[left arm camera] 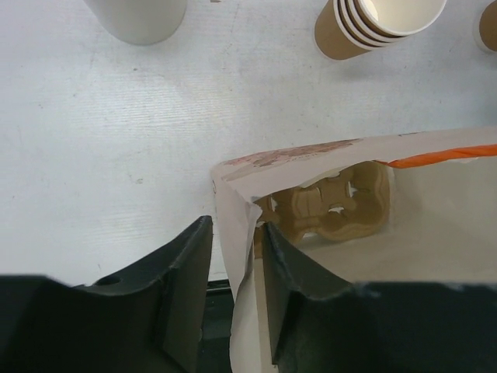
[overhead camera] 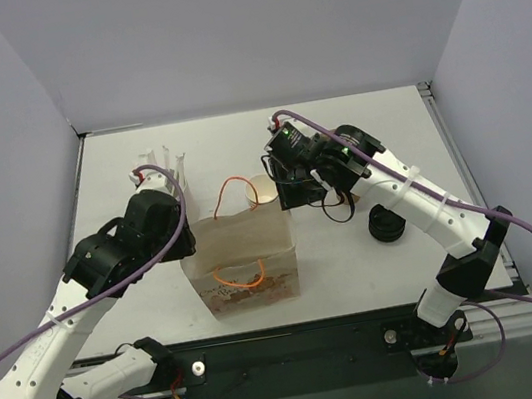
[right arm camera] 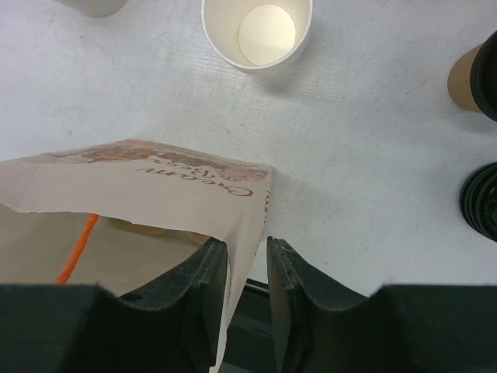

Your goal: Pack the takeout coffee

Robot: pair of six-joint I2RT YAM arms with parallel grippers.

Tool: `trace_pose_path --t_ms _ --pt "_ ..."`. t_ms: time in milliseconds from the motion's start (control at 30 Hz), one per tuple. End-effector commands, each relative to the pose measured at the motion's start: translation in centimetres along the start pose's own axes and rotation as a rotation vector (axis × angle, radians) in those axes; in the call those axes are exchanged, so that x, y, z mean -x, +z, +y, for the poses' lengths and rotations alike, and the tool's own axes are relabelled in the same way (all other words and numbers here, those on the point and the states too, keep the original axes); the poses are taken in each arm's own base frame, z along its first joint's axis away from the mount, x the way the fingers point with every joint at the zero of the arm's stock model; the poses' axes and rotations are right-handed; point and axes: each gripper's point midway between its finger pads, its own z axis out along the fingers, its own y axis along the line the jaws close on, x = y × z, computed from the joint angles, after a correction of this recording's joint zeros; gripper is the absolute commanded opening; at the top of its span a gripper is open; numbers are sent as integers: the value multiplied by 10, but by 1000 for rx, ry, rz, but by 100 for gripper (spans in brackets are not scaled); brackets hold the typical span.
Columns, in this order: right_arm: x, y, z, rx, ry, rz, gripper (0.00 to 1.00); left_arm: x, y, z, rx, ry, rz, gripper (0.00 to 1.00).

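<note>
One takeout coffee point(right arm camera: 463, 78), right frame edge, upright, axis vertical, lid up; one cup stack point(left arm camera: 349, 31); one paper bag point(right arm camera: 155, 183). Both left gripper point(left arm camera: 237, 227) and right gripper point(right arm camera: 247, 242) parted, astride bag rim.

One paper bag point(left arm camera: 435, 225) has its edge between the jaws of the left gripper point(left arm camera: 234, 233) and the right gripper point(right arm camera: 247, 249). It has two orange handles point(left arm camera: 446, 157) and one cup tray point(left arm camera: 334, 206). Ahead of the left jaws is one stack of four cups point(left arm camera: 373, 27). Right of the right jaws are one lidded cup point(right arm camera: 464, 78) and one pile of black lids point(right arm camera: 481, 200).
</note>
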Motion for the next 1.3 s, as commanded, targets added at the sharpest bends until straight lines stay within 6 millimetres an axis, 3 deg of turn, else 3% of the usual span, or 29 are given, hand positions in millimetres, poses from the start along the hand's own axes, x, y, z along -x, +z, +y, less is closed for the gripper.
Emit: trace_pose_path --t_ms 0,67,100,167,267,300,333,367,400,433,467,533,600,633,667,733,767,867,1000,1200,1267 --pt "-8 2 -5 -9 -20 33 28 14 -13 4 3 -3 -48 36" --pt "-9 3 -4 -6 -19 37 29 18 -13 0 -16 0 -63 22" --pt "-12 5 -5 -8 -18 47 29 19 -14 -3 -33 9 -67 9" --pt "-13 6 -4 -3 -19 48 29 26 -14 -13 -79 13 -92 0" --pt "-3 0 -4 3 -31 15 18 36 -15 -27 -146 17 -129 0" --pt "1 -3 -5 5 -28 1 19 39 -16 -32 -171 27 -140 0" --pt "9 -15 -5 19 -18 -26 24 49 -18 -40 -204 23 -180 0" --pt "14 -23 -5 28 -12 -37 38 55 -21 -44 -230 28 -205 0" --pt "14 -34 -8 29 -11 -37 46 56 -22 -50 -267 55 -216 0" --pt "27 -60 -5 75 3 -101 51 67 -27 -58 -308 56 -269 0" --pt "31 -72 -6 94 1 -128 57 73 -33 -59 -330 61 -304 0" --pt "41 -109 -13 136 19 -230 59 77 -35 -64 -367 75 -349 0" --pt "51 -132 -16 174 24 -318 62 77 -42 -65 -409 89 -397 0" --pt "53 -152 -21 207 29 -377 63 70 -32 -67 -428 95 -404 0" --pt "48 -150 -23 212 20 -382 65 70 -41 -66 -459 86 -442 0" --pt "53 -168 -29 249 30 -483 67 57 -38 -67 -519 79 -477 0" --pt "48 -157 -38 204 41 -485 67 51 -36 -67 -540 76 -479 0" --pt "47 -160 -58 152 116 -553 68 31 -36 -68 -596 72 -451 0" --pt "32 -128 -81 13 113 -521 68 8 -37 -61 -620 75 -394 0" --pt "23 -79 -99 -141 84 -440 68 -2 -49 -48 -633 120 -449 0" --pt "24 -72 -90 -95 86 -415 68 0 -57 -53 -677 169 -497 0"
